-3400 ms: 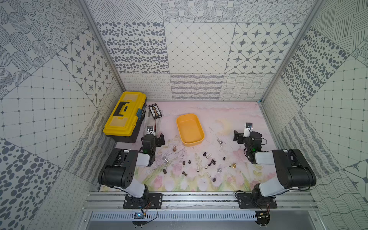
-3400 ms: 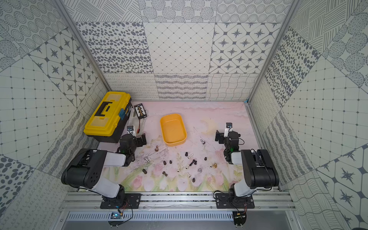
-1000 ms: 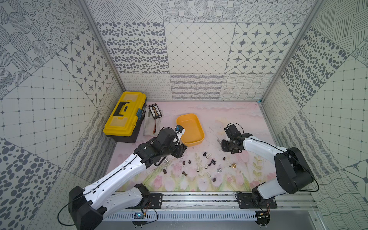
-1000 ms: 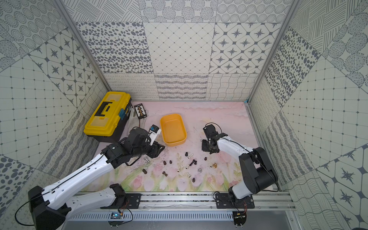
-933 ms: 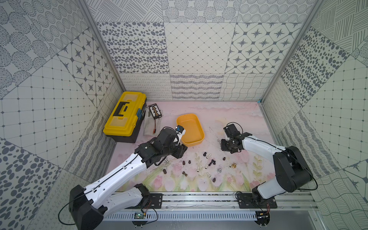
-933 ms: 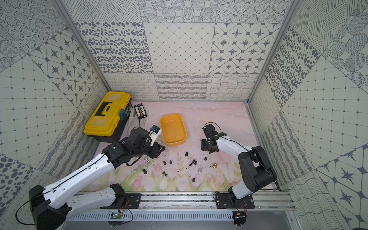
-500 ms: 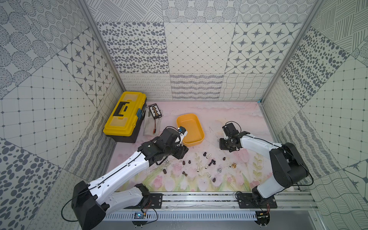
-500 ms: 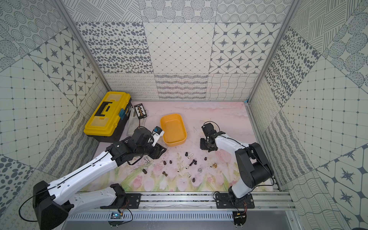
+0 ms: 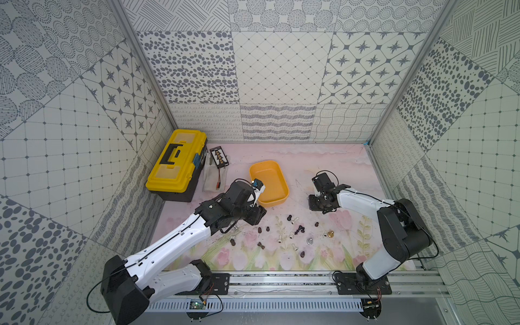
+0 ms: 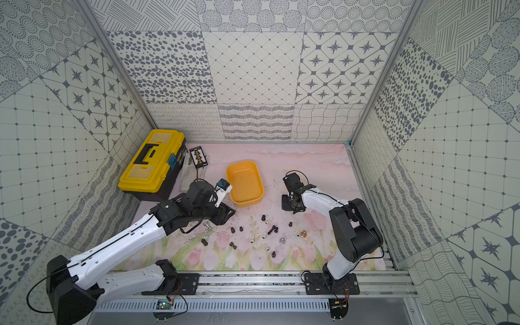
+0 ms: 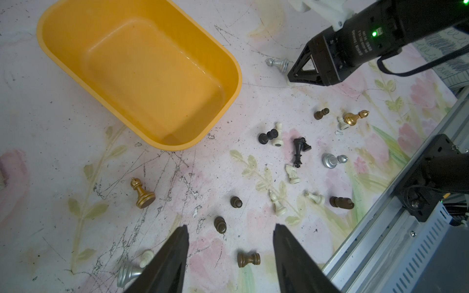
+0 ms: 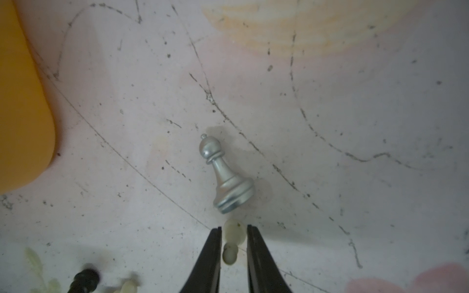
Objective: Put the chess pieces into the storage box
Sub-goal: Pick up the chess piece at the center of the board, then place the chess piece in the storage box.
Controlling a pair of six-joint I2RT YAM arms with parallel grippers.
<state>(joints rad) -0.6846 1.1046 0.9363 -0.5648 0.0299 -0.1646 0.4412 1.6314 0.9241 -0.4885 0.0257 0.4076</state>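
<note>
Right gripper (image 12: 233,228) had reached near the storage box (image 9: 270,180) and pinched a cream pawn (image 12: 234,233); left gripper (image 11: 231,226) gaped wide. A slow, straight lift seemed best.

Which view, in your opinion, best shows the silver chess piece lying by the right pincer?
The right wrist view: the silver chess piece lies on its side mid-frame, large and sharp, just ahead of the right pincer. The left wrist view shows it small and distant. In both top views I cannot make it out.
</note>
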